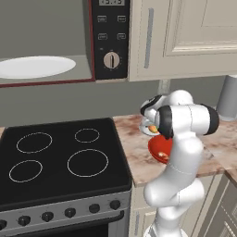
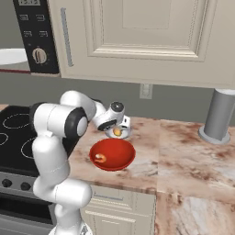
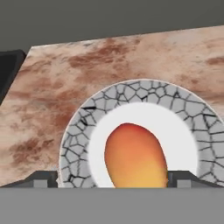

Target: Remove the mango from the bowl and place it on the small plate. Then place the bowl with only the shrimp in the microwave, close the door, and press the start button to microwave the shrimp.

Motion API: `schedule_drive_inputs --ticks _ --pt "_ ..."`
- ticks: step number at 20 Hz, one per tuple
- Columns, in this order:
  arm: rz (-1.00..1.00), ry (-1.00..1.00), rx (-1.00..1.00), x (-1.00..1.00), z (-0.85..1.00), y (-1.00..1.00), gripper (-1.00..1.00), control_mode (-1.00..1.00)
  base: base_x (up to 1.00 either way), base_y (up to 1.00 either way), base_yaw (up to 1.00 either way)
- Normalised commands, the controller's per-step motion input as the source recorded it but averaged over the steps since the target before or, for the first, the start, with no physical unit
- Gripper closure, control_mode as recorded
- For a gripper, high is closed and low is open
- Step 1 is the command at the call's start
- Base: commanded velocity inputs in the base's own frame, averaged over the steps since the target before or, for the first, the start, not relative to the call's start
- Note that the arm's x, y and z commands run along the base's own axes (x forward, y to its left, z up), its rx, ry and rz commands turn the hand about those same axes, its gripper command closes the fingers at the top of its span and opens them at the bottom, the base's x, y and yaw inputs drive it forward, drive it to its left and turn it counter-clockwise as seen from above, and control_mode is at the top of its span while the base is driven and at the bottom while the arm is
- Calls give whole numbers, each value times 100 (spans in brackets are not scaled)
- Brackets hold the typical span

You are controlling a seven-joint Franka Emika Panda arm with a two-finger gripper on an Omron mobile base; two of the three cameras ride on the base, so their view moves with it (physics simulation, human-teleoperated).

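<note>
Orange-yellow, the mango (image 3: 135,155) lies on the small plate (image 3: 192,113), between the spread fingers (image 3: 43,178) of the released hand (image 2: 120,130). Just beside the plate on the marbled table (image 2: 183,151), the red bowl (image 2: 120,156) holds the shrimp (image 2: 99,158).

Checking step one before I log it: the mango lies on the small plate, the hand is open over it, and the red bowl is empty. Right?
Not quite: the bowl is not empty; the shrimp lies in it, as the right base view shows. The mango does lie on the small plate, hand open.
</note>
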Motion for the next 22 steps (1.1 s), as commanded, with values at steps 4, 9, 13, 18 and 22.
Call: schedule_drive_inputs --ticks 4,9,13,18,22 --pt "0 -21 0 -42 31 9 -100 -100 0 0 0" --pt "0 -18 0 -48 57 0 -100 -100 0 0 0" --pt "0 -20 0 -71 63 0 -100 -100 0 0 0" --pt "-2 -13 0 -81 79 0 -100 -100 0 0 0" --pt "-5 -3 0 -64 100 -1 -100 -100 0 0 0"
